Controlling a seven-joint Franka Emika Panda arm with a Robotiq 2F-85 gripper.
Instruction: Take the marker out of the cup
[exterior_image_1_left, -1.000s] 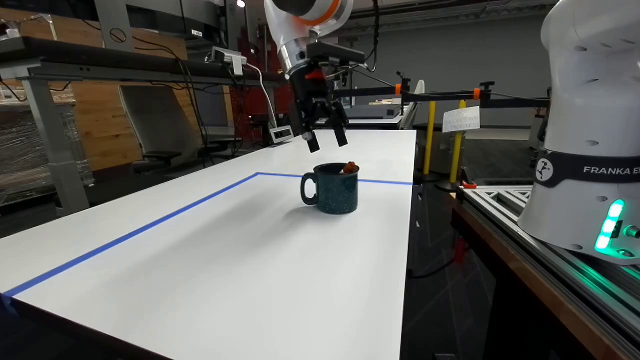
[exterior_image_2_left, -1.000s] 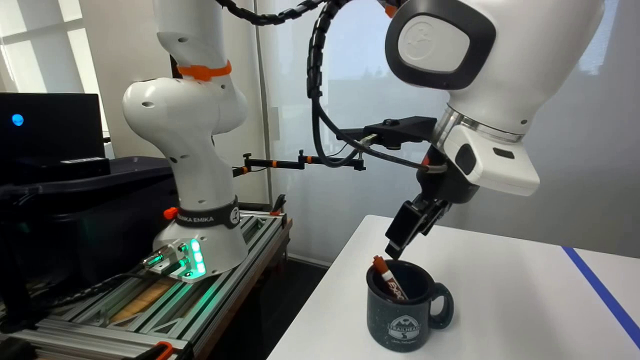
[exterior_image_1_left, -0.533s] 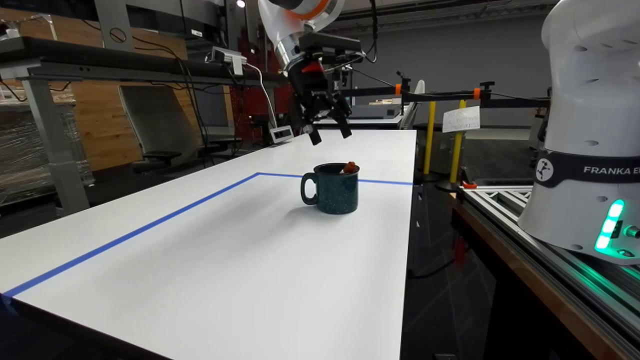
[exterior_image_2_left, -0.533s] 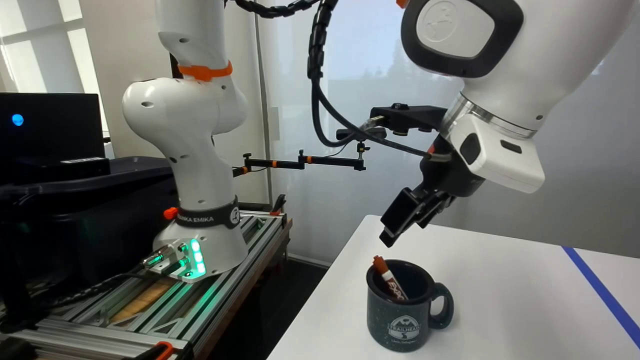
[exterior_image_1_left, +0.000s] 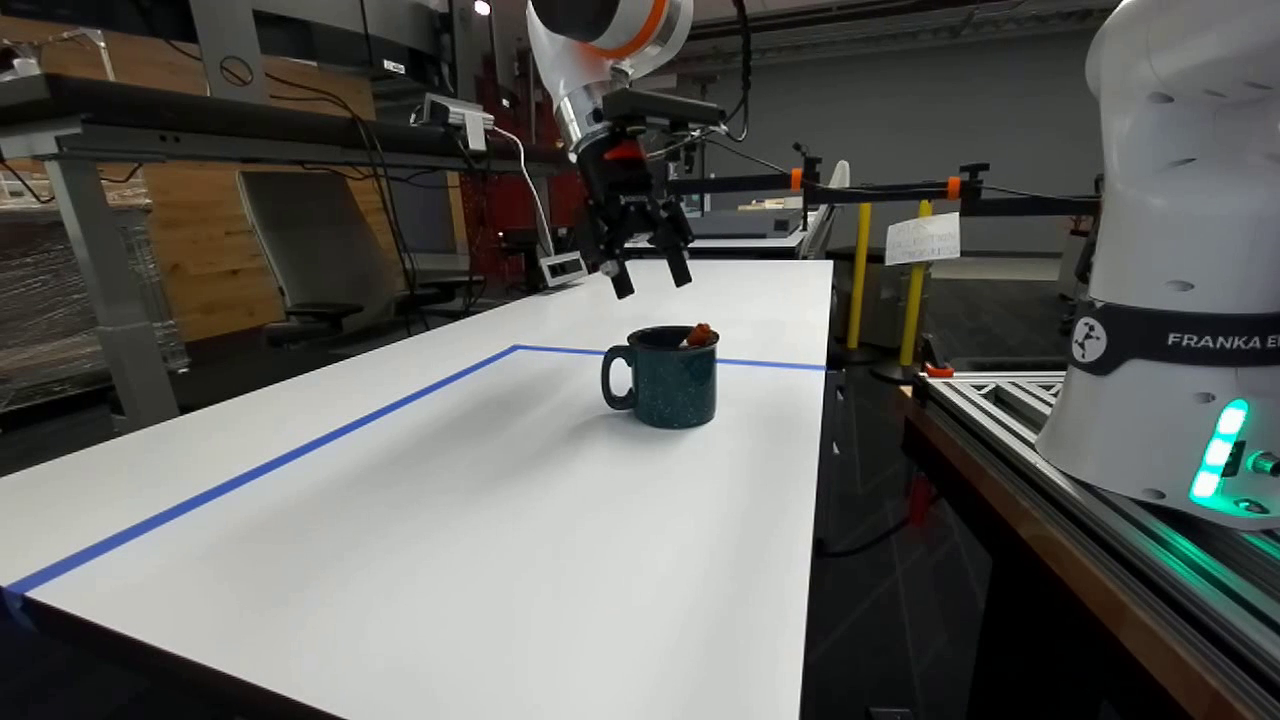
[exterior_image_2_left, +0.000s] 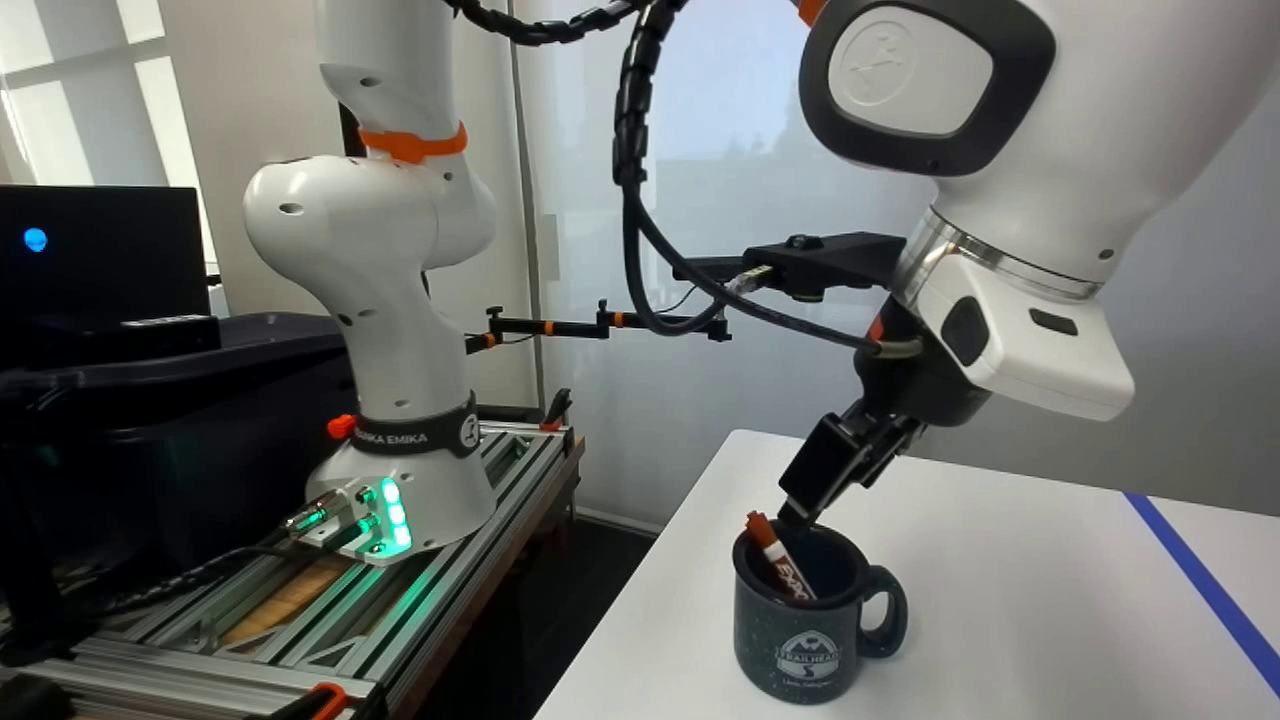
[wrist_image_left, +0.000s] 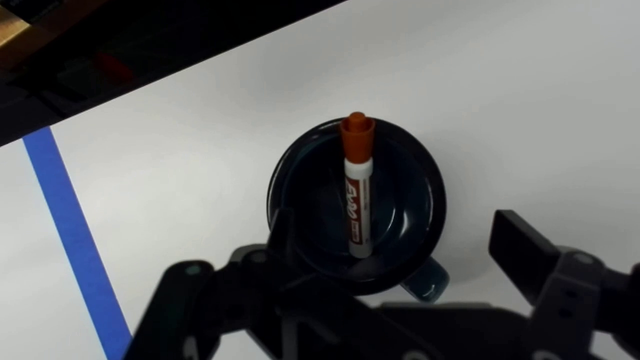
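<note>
The cup is a dark teal speckled mug with a side handle, upright on the white table in both exterior views (exterior_image_1_left: 675, 392) (exterior_image_2_left: 800, 655) and the wrist view (wrist_image_left: 438, 200). The marker (wrist_image_left: 359, 210) has a white body, a red label and an orange-red cap. It leans inside the cup, cap end up against the rim; the cap also shows in both exterior views (exterior_image_1_left: 700, 336) (exterior_image_2_left: 766, 538). My gripper (exterior_image_1_left: 652, 285) is open and empty, tilted above the cup. In the wrist view its fingers (wrist_image_left: 394, 225) stand wide apart, and the left one overlaps the cup's rim.
Blue tape (exterior_image_1_left: 300, 448) marks lines on the white table (exterior_image_1_left: 480, 600). The table's edge (wrist_image_left: 175, 75) lies close to the cup on the robot base's side. The robot's base (exterior_image_2_left: 400, 500) stands on a metal-railed bench beside the table.
The gripper rose and tilted slightly, then came down again, ending a little right of its start in an exterior view. It stays open. The cup and marker have not moved.
</note>
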